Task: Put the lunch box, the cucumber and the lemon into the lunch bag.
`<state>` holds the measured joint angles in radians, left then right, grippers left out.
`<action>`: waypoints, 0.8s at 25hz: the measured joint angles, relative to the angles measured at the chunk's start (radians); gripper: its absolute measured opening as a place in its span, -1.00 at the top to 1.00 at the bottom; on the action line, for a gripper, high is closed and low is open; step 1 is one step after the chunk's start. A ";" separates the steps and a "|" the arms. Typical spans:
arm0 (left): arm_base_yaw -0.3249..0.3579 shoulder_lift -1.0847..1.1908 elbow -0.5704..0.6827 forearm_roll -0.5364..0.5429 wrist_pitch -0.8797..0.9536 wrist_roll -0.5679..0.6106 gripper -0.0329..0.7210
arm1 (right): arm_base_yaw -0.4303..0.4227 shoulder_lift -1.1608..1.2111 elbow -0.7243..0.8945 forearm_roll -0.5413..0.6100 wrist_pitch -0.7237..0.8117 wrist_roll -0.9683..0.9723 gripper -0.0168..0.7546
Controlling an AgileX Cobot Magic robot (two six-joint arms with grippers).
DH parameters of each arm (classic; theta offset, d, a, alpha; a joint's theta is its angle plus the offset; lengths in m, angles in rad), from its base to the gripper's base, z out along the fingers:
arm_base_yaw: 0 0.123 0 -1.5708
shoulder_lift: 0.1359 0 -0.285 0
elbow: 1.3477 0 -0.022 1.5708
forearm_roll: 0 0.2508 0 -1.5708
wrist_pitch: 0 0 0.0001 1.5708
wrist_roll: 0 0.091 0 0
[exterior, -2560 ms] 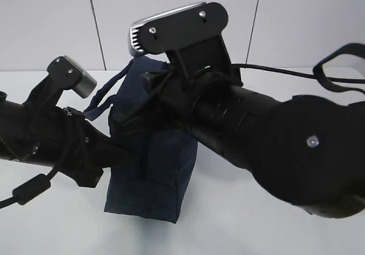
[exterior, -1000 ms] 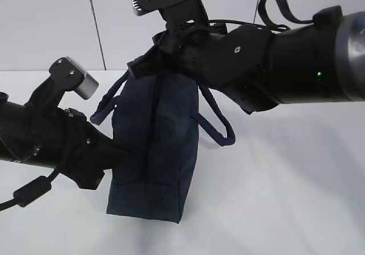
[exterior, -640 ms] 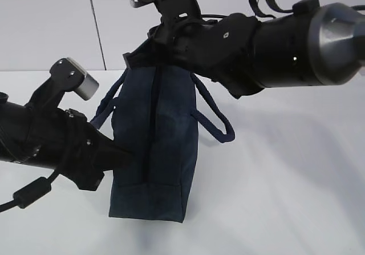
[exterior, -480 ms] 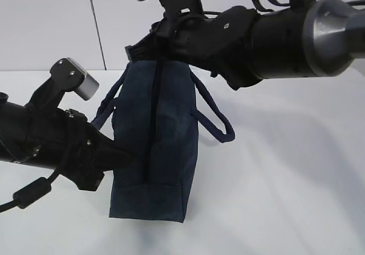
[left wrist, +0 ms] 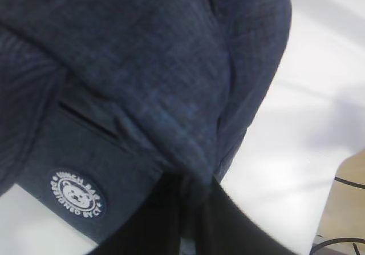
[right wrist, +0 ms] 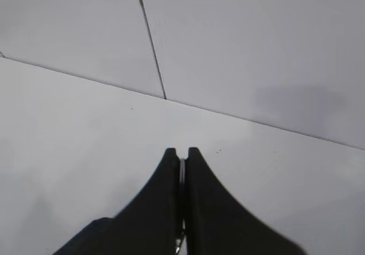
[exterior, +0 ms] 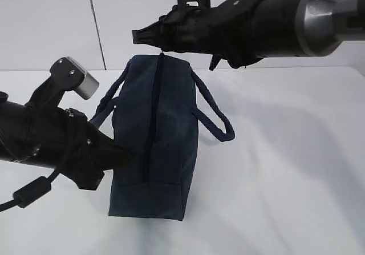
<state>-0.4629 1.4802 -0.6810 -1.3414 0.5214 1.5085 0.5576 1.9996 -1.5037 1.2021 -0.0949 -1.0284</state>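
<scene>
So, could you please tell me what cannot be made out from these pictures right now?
- Lunch box, cucumber, lemon: in no view; the lunch bag fabric hides whatever is inside.
- Left gripper: fingertips buried in bunched bag fabric, left wrist view.
- Right gripper: pale sliver between its closed fingers, too thin to identify, right wrist view.

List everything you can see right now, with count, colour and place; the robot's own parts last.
Boxy dark navy fabric lunch bag: one, navy, standing mid-table.
Loop handles: two, navy, one on each side of the bag.
Round bear logo: one, white, on the bag's lower wall, left wrist view.
Table: one, white, under the bag.
Left end effector: one, black, shut on the bag's side fabric.
Right end effector: one, black, above the bag, fingers together on a thin metal ring.
</scene>
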 joint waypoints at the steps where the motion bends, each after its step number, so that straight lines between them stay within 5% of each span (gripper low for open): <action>1: 0.000 0.000 0.000 0.000 0.000 0.000 0.89 | 0.000 0.000 -0.004 0.012 0.005 0.000 0.99; 20: 0.000 0.000 0.000 0.030 0.039 -0.007 0.89 | -0.096 0.017 -0.011 0.148 0.163 0.000 0.99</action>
<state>-0.4629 1.4802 -0.6810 -1.3115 0.5600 1.5016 0.4612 2.0163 -1.5142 1.3504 0.0676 -1.0284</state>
